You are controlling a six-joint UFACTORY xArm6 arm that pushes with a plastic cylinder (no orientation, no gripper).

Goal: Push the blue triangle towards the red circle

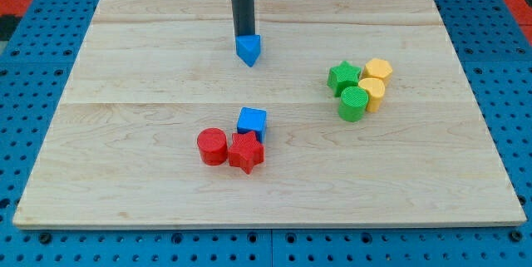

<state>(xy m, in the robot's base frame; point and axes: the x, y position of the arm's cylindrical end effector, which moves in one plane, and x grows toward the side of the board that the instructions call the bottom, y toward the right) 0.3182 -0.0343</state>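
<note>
One blue triangle (248,49) sits at the desk's (125,175) upper middle, my tip (244,36) touching its top edge. No pincer exists. Push steadily down-left toward the red circle (212,146), avoiding the blue cube (252,122).

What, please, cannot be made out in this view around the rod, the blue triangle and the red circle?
- My tip: its very end meets the blue triangle at the top; whether they touch is unclear.
- Rod's upper part: cut off by the view's top edge.
- Blue cube: lower part hidden behind the red star.
- Red circle: contact with the star unclear.
</note>
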